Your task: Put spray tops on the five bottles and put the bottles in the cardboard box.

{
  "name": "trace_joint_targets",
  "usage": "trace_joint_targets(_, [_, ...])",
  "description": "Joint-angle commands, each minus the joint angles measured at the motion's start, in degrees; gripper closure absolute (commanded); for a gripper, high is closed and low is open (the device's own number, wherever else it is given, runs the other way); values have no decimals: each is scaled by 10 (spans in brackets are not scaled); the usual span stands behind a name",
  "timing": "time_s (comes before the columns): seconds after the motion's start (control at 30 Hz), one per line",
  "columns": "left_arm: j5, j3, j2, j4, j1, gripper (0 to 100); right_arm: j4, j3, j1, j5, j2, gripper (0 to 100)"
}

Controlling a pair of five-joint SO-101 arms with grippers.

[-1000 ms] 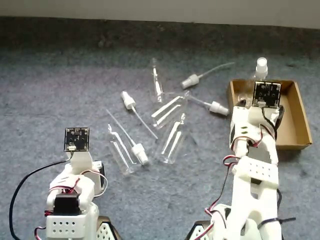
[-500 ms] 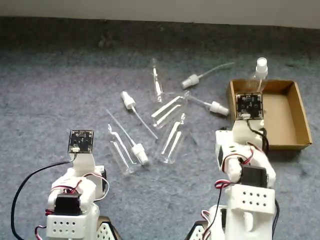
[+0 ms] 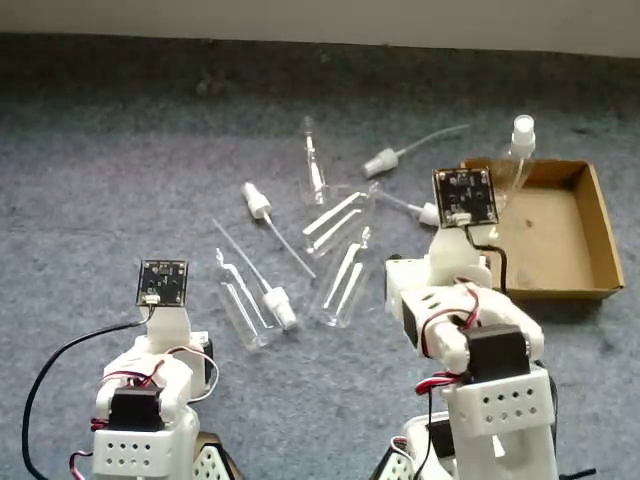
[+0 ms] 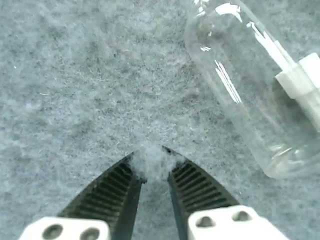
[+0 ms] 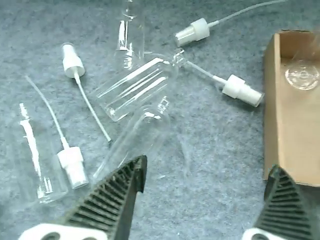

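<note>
I count five clear plastic bottles point(image 3: 343, 282): four lying uncapped, one capped and upright in the box. Four loose white spray tops with thin dip tubes point(image 3: 257, 200). One brown cardboard box point(image 3: 570, 293).

High view looks down over the desk point(image 3: 90, 130). Right wrist view, nearer, shares the cardboard box point(image 3: 560, 240); left sits closest.

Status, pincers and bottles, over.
Left pincer barely open, right pincer wide, both empty. One topped clear plastic bottle in brown cardboard box. Four bottles, four white spray tops loose. Nothing over box.
</note>
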State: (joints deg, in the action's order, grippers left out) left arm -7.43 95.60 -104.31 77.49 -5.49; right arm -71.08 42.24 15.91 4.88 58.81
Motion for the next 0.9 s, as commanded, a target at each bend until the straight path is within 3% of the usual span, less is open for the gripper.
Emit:
trace_joint_targets(0.0, [5, -9, -4, 1, 11, 995, -16, -73, 52, 60, -77, 666])
trace_joint_targets(0.17, [5, -9, -4, 1, 11, 995, -50, -160, 106, 127, -195, 666])
trace_joint_targets(0.4, [5, -8, -4, 1, 11, 995, -74, -246, 122, 260, -345, 666])
trace_joint_targets(0.87, [5, -8, -4, 1, 11, 995, -70, -359, 118, 264, -582, 666])
